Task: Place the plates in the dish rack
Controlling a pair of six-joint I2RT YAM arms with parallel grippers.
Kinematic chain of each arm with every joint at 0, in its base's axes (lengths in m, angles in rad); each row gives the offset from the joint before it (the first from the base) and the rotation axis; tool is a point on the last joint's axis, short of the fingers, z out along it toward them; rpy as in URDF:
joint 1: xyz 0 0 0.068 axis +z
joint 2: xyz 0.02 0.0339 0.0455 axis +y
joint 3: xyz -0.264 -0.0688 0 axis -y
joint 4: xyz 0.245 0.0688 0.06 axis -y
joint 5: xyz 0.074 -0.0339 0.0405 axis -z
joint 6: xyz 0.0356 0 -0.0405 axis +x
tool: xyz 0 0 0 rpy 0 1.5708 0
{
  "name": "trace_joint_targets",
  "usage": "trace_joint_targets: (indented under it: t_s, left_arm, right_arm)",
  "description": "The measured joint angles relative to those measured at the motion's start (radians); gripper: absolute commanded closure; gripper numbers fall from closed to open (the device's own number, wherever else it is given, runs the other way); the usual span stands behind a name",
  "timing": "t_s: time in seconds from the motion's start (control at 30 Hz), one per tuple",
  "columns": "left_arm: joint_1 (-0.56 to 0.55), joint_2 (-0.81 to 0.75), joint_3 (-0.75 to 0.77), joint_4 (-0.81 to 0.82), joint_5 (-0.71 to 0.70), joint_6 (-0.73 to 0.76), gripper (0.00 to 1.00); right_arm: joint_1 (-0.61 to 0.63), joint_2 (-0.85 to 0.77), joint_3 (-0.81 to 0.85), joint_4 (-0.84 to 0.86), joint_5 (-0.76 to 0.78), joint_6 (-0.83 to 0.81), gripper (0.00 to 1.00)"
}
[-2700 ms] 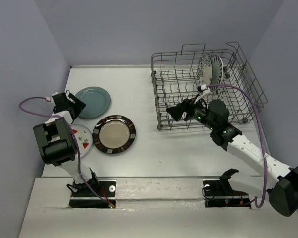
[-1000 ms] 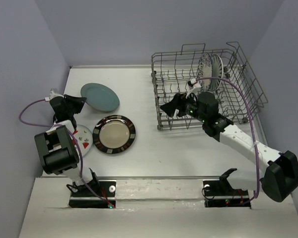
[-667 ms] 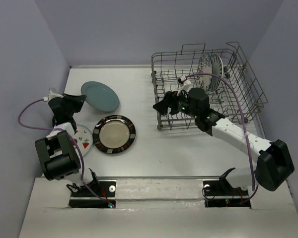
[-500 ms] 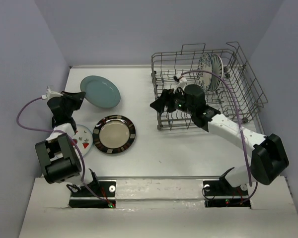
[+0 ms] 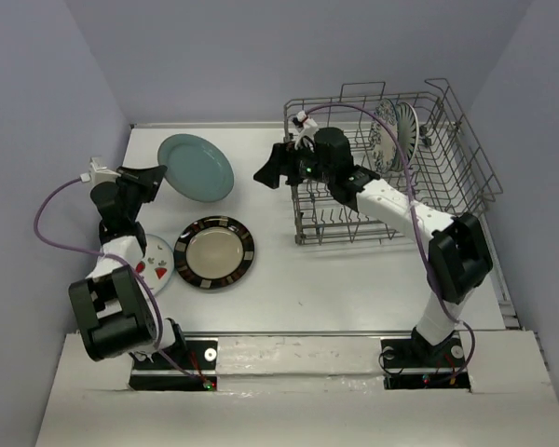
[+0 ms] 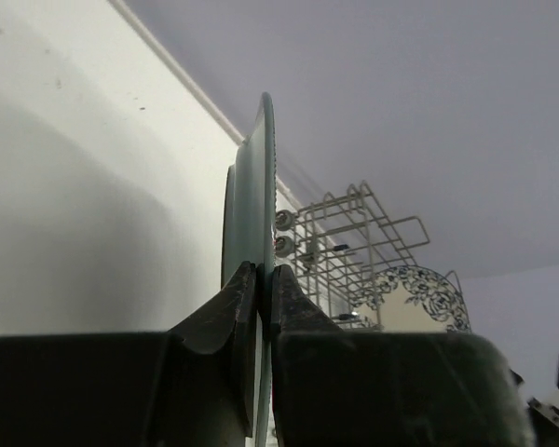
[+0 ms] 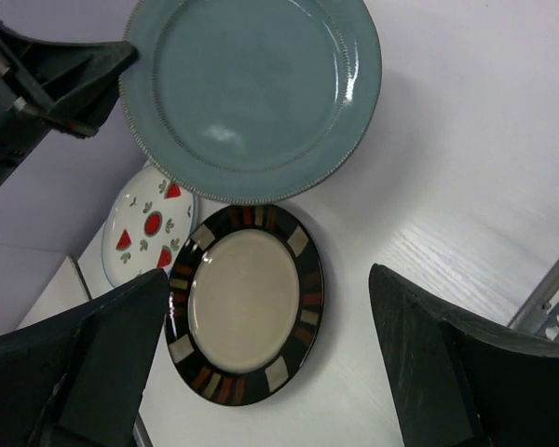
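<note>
My left gripper (image 5: 155,177) is shut on the rim of the teal plate (image 5: 197,167), which hangs tilted above the table. The left wrist view shows that plate (image 6: 265,177) edge-on, pinched between the fingers (image 6: 239,312). My right gripper (image 5: 265,173) is open and empty, left of the dish rack (image 5: 447,200), facing the teal plate (image 7: 252,93). Below it lie the brown-rimmed plate (image 5: 214,252) and the white plate with red marks (image 5: 156,263). A blue-floral plate (image 5: 383,130) and a striped plate (image 5: 406,128) stand in the rack.
Purple walls close in the table on the left, back and right. The right arm stretches over the rack's left edge. A rack wire (image 7: 552,300) shows at the right edge of the right wrist view. The rack (image 6: 347,240) and floral plate (image 6: 412,300) lie behind the teal plate.
My left gripper has raised the teal plate off the table and tilted it up. My right arm has swung left out of the rack toward the plate, and its jaws have widened.
</note>
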Motion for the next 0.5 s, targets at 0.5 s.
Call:
trace_joint_targets:
  t_s: [0.5]
  left_arm:
    - [-0.07,-0.375,-0.048,0.062,0.085,-0.122,0.94]
  right_arm:
    - [-0.025,0.112,0.215,-0.161,-0.026,-0.054,0.0]
